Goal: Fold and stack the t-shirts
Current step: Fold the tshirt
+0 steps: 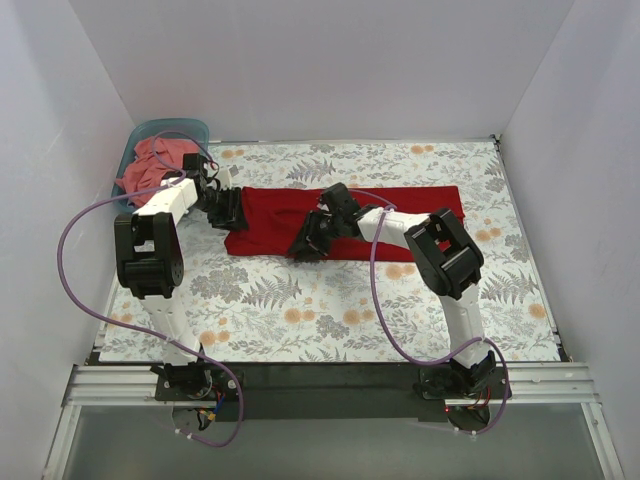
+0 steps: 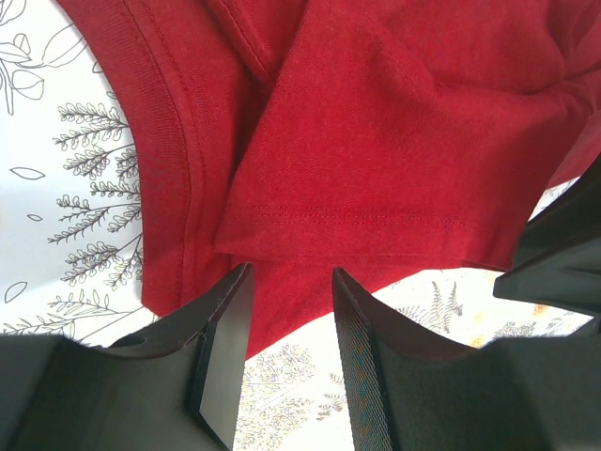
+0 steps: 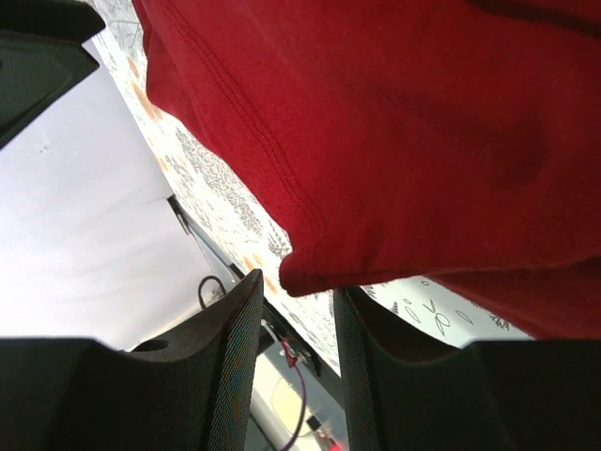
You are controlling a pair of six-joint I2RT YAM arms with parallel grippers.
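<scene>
**Both grippers at the crimson shirt, jaws parted, nothing pinched**

The floral-printed table top (image 1: 330, 310) carries the deep crimson cotton t-shirt (image 1: 420, 205) laid out as a long narrow band across its middle. That shape suggests it is already folded lengthwise, so a crosswise fold is probably next. The left arm (image 1: 150, 240) reaches to the band's left end and the right arm (image 1: 440, 250) to its near edge about a quarter of the way along from that end, likely the places from which the left part could be carried over.

In the far left corner the teal plastic tub (image 1: 150, 132) holds the paler salmon-pink t-shirt (image 1: 150, 160), bunched and unfolded. The left arm lies just beside it, so a wide swing could clip the rim.

The left gripper (image 2: 291, 282) stands with its fingers apart. The sleeve hem and a tongue of cloth lie between them, but table shows through the gap, so it is not clamped. The right gripper (image 3: 296, 287) is likewise parted, a hemmed corner just above its tips. A loose purple cable (image 1: 75, 240) loops outside the left arm, apart from the cloth.
</scene>
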